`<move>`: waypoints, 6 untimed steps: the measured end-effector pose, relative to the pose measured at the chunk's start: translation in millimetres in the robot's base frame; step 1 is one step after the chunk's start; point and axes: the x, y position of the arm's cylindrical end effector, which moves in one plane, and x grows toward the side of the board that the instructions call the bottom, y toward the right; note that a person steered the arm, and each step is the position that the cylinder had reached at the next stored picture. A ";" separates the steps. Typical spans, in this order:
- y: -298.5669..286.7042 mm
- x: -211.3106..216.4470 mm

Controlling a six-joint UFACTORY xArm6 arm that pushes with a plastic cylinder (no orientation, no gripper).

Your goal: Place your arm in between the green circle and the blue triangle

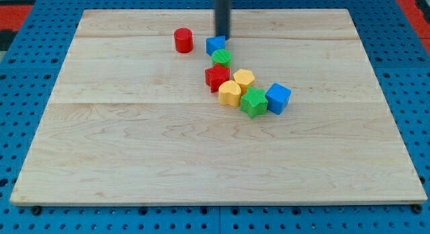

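Camera view shows my tip (222,37), gripperless upright rod, just beside the blue triangle (215,44), above the green circle (222,57).

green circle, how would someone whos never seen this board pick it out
Start at the dark rod near the wooden board's top edge; my tip sits just right of the blue triangle. Directly below that block lies the green circle, above the red star. It is small and round, unlike the spiky green star lower right.

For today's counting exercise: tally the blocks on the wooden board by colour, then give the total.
Red: 2, cylinder and star
Blue: 2, triangle and cube
Green: 2, circle and star
Yellow: 2, hexagon and heart
Total: 8
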 end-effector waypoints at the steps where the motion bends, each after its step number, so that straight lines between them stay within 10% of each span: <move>1: 60.3 1.5; 4: 20.0 69.8; 6: -56.9 41.0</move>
